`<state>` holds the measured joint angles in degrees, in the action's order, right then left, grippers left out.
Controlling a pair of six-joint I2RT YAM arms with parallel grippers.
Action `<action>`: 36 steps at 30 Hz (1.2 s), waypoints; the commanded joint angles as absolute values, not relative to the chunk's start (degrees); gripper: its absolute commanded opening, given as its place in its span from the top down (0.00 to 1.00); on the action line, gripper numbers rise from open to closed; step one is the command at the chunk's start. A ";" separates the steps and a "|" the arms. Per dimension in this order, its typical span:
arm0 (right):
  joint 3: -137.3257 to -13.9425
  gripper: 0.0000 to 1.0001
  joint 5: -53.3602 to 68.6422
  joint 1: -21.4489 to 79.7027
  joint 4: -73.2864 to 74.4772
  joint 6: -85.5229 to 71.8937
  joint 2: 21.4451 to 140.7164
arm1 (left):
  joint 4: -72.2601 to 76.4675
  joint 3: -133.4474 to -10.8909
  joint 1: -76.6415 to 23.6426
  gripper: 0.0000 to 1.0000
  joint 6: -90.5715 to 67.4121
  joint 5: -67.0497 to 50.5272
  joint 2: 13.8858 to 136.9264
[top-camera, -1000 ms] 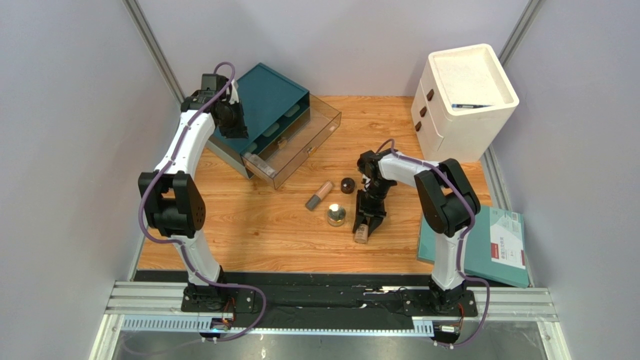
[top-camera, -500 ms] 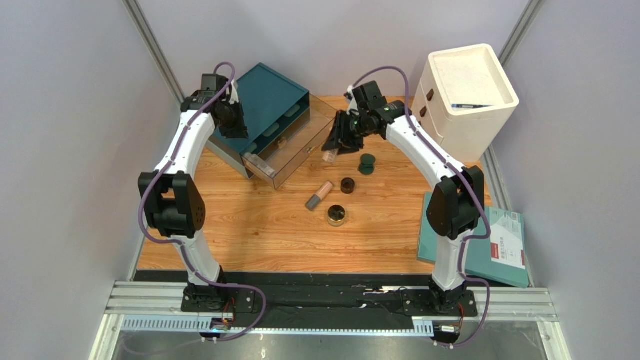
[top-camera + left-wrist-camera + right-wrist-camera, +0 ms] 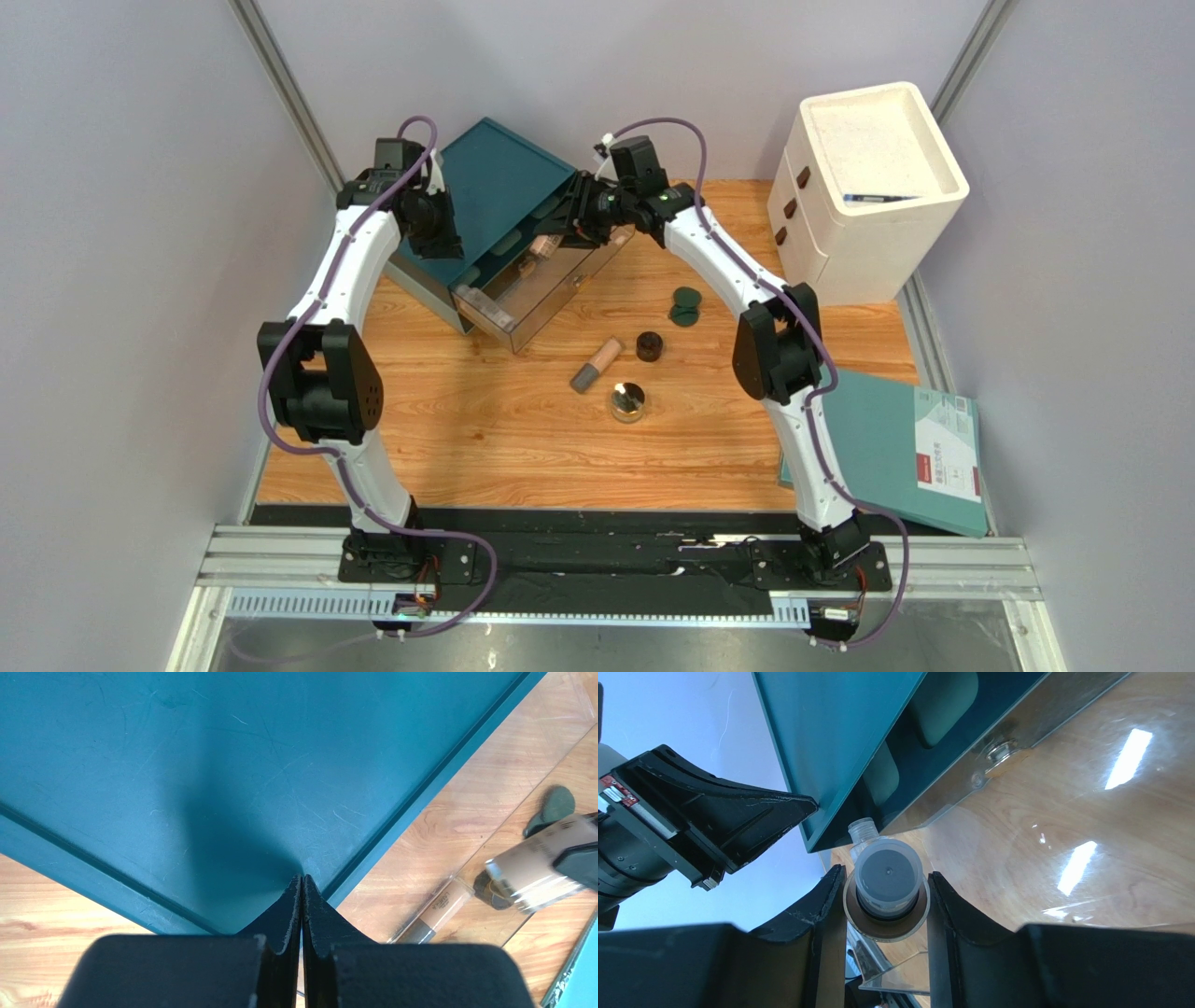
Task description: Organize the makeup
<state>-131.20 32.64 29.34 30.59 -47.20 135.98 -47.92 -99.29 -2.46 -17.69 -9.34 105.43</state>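
My right gripper (image 3: 550, 241) is shut on the beige black-capped bottle (image 3: 532, 261) and holds it over the open clear drawer (image 3: 596, 238) of the teal drawer box (image 3: 491, 175). The right wrist view shows the bottle (image 3: 887, 882) cap-on between my fingers. A clear bottle (image 3: 477, 300) lies at the drawer's front-left end. The beige tube with grey cap (image 3: 596, 364), dark brown jar (image 3: 648, 346), gold compact (image 3: 629, 403) and dark green piece (image 3: 685, 304) lie on the table. My left gripper (image 3: 302, 882) is shut, its tips on the teal box's top.
The white drawer cabinet (image 3: 870, 168) stands at the back right, with a pen-like item on its top. A flat teal packet (image 3: 912, 455) lies at the table's right edge. Grey walls close in both sides.
My right arm has lifted the beige bottle from the front middle of the table and carried it back and left to over the open drawer. The left arm has not moved.
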 commanded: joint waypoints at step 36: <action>-94.75 0.26 22.15 27.77 47.02 -46.23 108.35 | -56.87 -100.28 -0.44 1.00 -16.08 -9.67 109.69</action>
